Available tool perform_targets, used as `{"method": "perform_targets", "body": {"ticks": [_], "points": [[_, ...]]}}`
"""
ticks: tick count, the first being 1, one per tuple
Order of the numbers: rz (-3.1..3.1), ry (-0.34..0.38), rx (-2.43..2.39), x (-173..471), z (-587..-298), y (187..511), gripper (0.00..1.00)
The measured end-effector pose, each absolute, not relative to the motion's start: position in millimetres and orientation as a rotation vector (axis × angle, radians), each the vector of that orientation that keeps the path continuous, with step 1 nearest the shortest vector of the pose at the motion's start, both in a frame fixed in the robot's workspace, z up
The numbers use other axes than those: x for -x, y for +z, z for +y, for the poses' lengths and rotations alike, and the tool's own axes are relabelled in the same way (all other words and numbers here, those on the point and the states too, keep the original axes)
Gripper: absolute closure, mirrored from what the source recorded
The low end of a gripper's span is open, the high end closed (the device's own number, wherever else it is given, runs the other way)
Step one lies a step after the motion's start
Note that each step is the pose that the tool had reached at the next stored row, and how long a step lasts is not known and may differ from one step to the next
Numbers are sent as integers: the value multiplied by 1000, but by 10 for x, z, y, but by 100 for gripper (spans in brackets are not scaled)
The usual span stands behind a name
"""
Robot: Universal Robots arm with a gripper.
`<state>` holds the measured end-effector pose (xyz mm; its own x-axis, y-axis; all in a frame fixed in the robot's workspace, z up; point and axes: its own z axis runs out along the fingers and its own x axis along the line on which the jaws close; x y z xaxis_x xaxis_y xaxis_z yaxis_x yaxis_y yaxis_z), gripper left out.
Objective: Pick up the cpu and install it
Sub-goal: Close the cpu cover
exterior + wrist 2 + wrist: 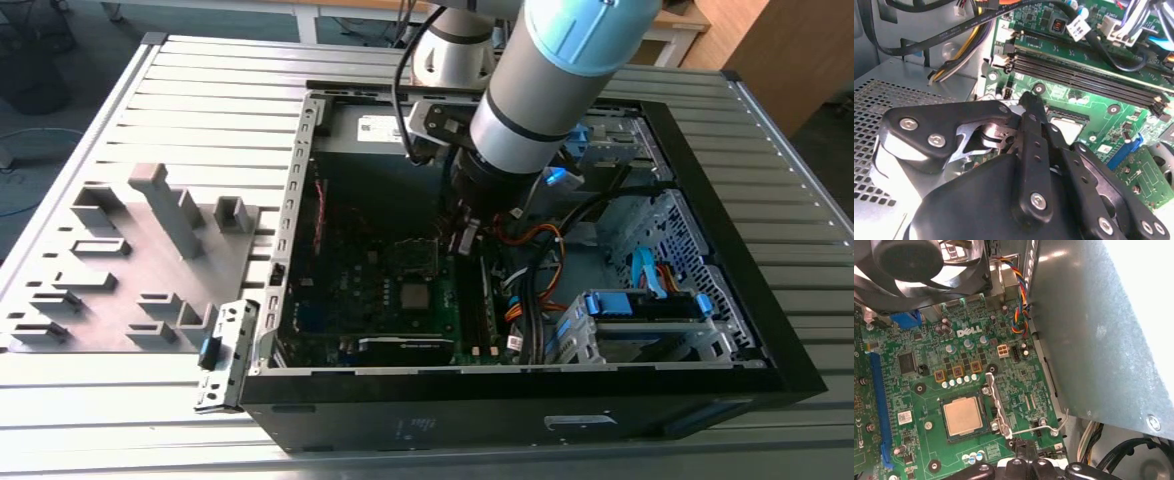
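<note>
First wrist view shows the cpu [962, 416] lying flat in its socket on the green motherboard [924, 400] — a small square chip with a dull, pale silvery metal top, framed by the socket's dark border. Just beside it are a bright metal bar [995, 402] and a thin wire lever [1029, 431], and a black fan [914, 265] sits further off. The gripper [1021, 462] is near the lever side of the socket, apart from the chip and with no hold of it; it is closed. In the second wrist view the gripper [1028, 102] covers part of the cpu [1068, 126], with black memory slots [1084, 75] beyond. In the exterior view the arm [534, 90] stands inside the open computer case [467, 420] on the slatted tabletop [801, 180] — a grey tray block [134, 270] lies at the exterior view's left.
</note>
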<state>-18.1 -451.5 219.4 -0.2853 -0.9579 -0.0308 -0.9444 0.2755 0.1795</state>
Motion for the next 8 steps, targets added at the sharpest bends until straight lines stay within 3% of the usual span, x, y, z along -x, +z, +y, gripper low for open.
{"method": "perform_targets", "body": {"ticks": [8], "points": [[-2441, -250, -1826, 180, -4513, 2258, 89]]}}
